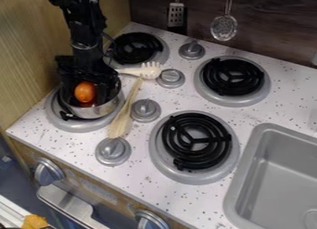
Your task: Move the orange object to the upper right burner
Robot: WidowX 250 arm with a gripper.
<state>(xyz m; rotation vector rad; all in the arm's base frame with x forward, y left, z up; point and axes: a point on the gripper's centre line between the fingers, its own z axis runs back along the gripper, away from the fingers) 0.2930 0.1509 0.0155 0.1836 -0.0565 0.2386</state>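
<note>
The black gripper point(88, 76) hangs from the upper left, low over a small metal pot point(98, 112). The rounded orange object point(85, 92) shows at the gripper's lower end, within the outline of the pot's opening. Whether it is held or rests in the pot, I cannot tell. Something red shows just below it. Under the pot is the lower left burner. The upper right burner point(232, 78) has a black coil in a grey ring and nothing on it.
A wooden spoon point(123, 119) and a wooden fork point(147, 70) lie right of the pot, among grey knobs point(145, 109). Two more burners stand at the back left and front right point(195, 141). A grey sink point(265, 158) is at the right; a wooden wall rises at the left.
</note>
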